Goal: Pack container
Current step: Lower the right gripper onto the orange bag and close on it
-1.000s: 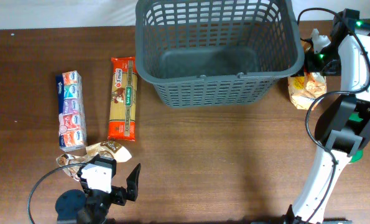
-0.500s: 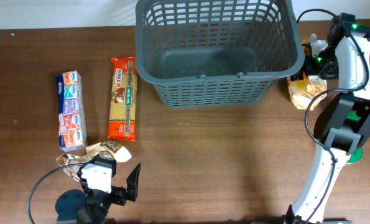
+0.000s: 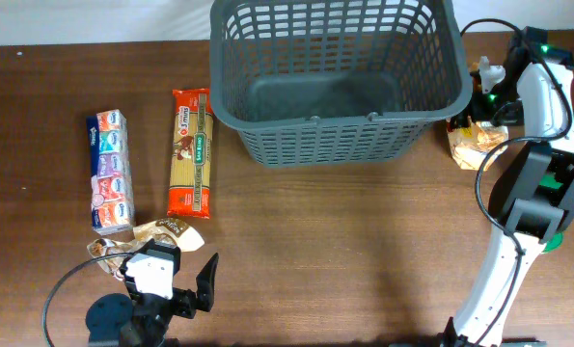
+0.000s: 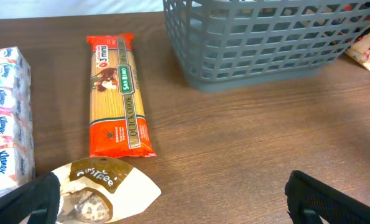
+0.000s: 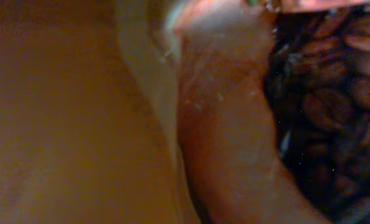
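Left gripper (image 3: 176,278) sits at the lower left of the overhead frame, jaws spread wide and holding nothing, with a pale pouch (image 3: 156,231) just beside it. Above it, from the left, lie the tissue pack (image 3: 111,172) and the pasta packet (image 3: 190,152), then the basket (image 3: 335,145), top centre and empty. At the far right your right gripper (image 3: 478,104) is down at a crinkly bag (image 3: 475,143) just beside the basket's wall. Whether it is clenched I cannot tell. Lift carelessly and the bag may snag the thick rim or slip from a thin pinch. Only the overhead view shows the basket's bare floor. The right wrist view is nothing but blurred wrapping, while the left wrist view reads the pasta label.
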### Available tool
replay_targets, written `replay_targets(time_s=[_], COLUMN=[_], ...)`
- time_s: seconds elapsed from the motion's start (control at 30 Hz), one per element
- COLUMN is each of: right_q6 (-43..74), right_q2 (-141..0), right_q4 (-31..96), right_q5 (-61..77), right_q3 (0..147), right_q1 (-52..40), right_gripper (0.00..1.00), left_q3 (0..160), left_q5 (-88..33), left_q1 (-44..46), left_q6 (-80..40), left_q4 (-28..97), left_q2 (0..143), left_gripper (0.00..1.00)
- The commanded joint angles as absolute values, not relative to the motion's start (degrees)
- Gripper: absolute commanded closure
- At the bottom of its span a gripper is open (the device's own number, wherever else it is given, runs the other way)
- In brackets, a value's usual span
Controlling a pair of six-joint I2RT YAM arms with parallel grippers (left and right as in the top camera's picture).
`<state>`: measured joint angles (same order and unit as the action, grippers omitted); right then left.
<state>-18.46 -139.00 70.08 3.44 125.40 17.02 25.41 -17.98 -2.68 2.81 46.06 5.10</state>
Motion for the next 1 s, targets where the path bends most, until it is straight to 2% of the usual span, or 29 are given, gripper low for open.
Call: replay_targets(time_s=[0.0,0.03,0.07,0.17,0.23,0.67,0.87,0.97], right_q6=[-18.98,-18.98,-18.98,-18.92,-17.61,-15.94,-15.35,-12.69], right_q2=[-144.81,-144.81,-144.81,-144.81,-144.81,-144.33,-143.92,-143.92], right_q4=[71.46,71.44,71.46,71.46,71.26,73.47,79.35,84.01], right_q5=[5.3,5.3,5.3,5.3,4.86,4.23,6.13,7.64], right_q3=[120.84,120.84,120.84,120.84,120.86,123.98,136.59,147.65], right_q1=[16.19,16.19,16.21,16.19,16.21,16.23,16.25,16.49], right_gripper=[0.01,0.08,0.22,0.76,0.96,0.96,0.96,0.96], left_q3=[25.87,25.87,25.87,25.87,25.87,25.87,25.87,25.87], left_q5=[-17.61,-17.61,-17.61,-17.61,-17.61,-17.61,-17.61,-17.61], left_q1=[-2.9,-2.9,-2.9,-2.9,-2.9,-2.9,-2.9,-2.9], left_q6=[3.07,3.07,3.07,3.07,3.07,3.07,3.09,3.07], left_q4=[45.98,45.98,45.98,45.98,45.98,45.98,45.98,45.98], left_q2=[5.19,5.19,5.19,5.19,5.19,5.19,5.19,5.19], left_gripper=[0.01,0.01,0.01,0.01,0.01,0.01,0.01,0.01])
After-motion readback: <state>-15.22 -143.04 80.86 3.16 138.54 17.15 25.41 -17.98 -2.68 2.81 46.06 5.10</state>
